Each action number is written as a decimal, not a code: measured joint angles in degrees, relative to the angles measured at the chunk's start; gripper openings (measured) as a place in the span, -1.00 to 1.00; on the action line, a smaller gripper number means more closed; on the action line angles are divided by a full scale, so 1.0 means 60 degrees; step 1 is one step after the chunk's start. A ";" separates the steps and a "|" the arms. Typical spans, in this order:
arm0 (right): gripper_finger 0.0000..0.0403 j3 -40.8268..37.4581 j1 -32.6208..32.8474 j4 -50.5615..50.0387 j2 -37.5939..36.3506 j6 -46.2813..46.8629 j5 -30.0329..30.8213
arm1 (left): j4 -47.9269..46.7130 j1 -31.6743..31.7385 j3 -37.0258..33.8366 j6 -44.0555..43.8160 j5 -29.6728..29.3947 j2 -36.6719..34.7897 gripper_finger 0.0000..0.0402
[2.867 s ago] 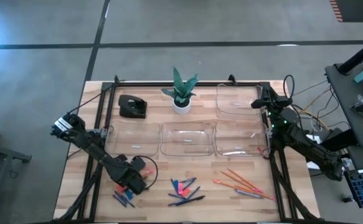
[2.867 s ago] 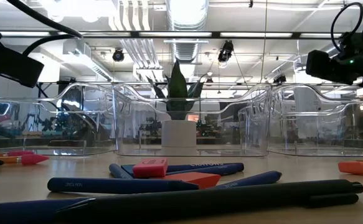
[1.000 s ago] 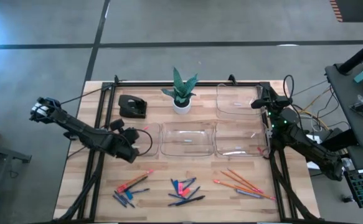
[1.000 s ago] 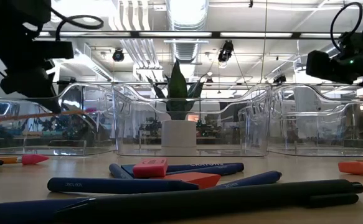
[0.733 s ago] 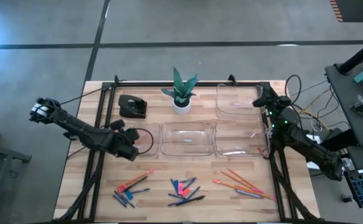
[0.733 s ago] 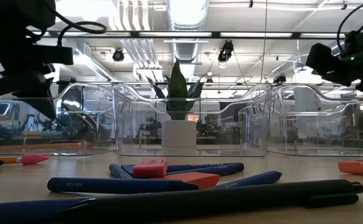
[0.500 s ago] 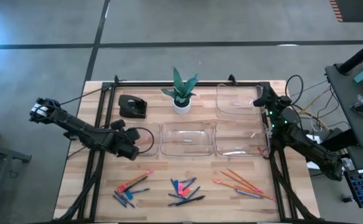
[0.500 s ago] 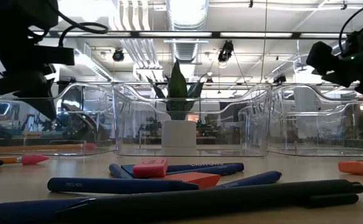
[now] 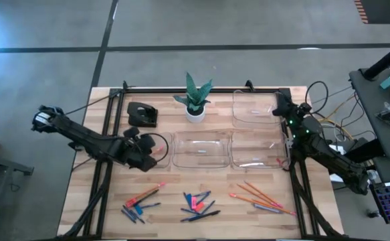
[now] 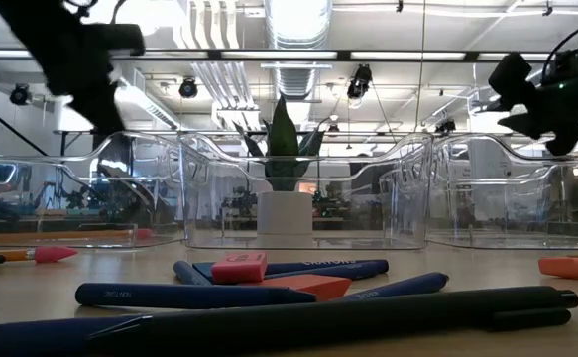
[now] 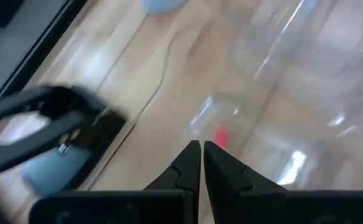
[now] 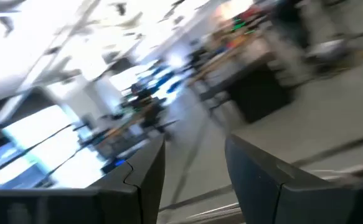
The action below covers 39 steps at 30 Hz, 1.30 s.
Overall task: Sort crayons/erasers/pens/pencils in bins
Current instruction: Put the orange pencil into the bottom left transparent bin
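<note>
My left gripper (image 11: 201, 147) hangs with jaws pressed together and empty, a pencil (image 10: 65, 236) lying in the clear bin (image 9: 144, 148) just below them. My right gripper (image 12: 193, 152) waits by the far right bin (image 9: 255, 107) — jaws spread, holding nothing. Remaining pencils (image 9: 261, 197), pens (image 9: 201, 215), crayons (image 9: 133, 214) and erasers (image 9: 193, 201) lie well apart from both.

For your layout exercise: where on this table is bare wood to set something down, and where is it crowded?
Bare wood lies between the black desk object and the plant pot. The front strip is crowded with pencils, pens and erasers.
</note>
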 joint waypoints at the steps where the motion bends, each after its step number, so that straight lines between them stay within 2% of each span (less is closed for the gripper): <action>1: -0.22 0.0001 0.0000 0.0118 0.0000 -0.0023 -0.0424 | 0.0215 0.0000 0.0129 0.0006 0.0019 0.0000 -0.97; 4: -0.22 -0.0002 0.0000 0.0595 0.0000 -0.0151 -0.1519 | 0.1158 0.0000 0.0403 0.0391 0.0449 -0.0003 -0.97; 10: -0.22 0.0504 0.0000 0.0638 0.0011 -0.0701 -0.3055 | 0.4411 -0.0161 0.0522 0.1938 0.2383 0.0047 -0.97; 15: -0.22 0.1211 0.0000 0.0172 0.0011 -0.0888 -0.4072 | 0.5773 -0.0438 0.0522 0.1852 0.3542 0.0424 -0.97; 22: -0.22 0.2502 0.0076 -0.2097 0.0363 -0.1130 -0.4865 | 0.5909 -0.0963 0.0518 0.0457 0.3696 0.1356 -0.97; 29: -0.22 0.3913 0.0456 -0.4288 0.1382 -0.1220 -0.4916 | 0.6502 -0.1554 0.0518 -0.0299 0.3689 0.1843 -0.97; 39: -0.22 0.4956 0.1579 -0.4683 0.3328 -0.1312 -0.4912 | 0.8069 -0.2174 0.0518 -0.0348 0.3534 0.1880 -0.97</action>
